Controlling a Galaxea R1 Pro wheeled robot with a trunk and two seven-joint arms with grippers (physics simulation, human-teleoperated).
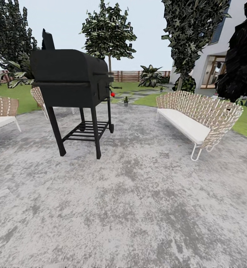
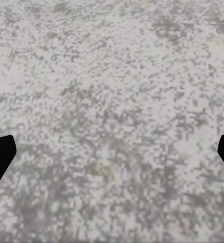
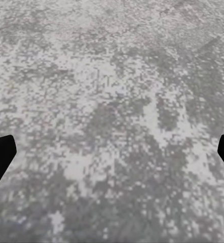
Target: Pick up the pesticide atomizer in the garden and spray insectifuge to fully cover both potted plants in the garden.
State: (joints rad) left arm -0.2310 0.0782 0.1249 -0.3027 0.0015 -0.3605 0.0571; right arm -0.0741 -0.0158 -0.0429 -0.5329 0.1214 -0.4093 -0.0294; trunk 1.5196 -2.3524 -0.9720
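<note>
The left gripper [image 2: 112, 157] faces straight down at the mottled grey patio [image 2: 112, 76]. Its 2 dark fingertips [image 2: 0, 157] sit at opposite edges of the left wrist view, spread wide, with only paving between them.

In the head view a woven chair with a white seat [image 1: 0, 113] stands at the far left on the patio's edge. A second chair [image 1: 39, 98] is partly hidden behind a black barbecue grill [image 1: 69, 78] on 4 legs with a slatted lower shelf. Just beside the grill's right end is a small red knob, which looks like part of the grill, though it is too small to be sure. Close to its right, where paving meets lawn, stands 1 potted plant [image 1: 125, 100], a low green tuft in a dark pot. Farther back are stepping stones [image 1: 138, 95], a brown slatted fence [image 1: 125, 75] and a big leafy bush [image 1: 150, 76]. A woven sofa with a white cushion [image 1: 196, 119] stands to the right, with a white house [image 1: 212, 56] behind it.

The right gripper [image 3: 112, 157] also points down at bare paving, its fingertips [image 3: 0, 157] spread just as wide and holding nothing. The atomizer cannot be made out in any view
</note>
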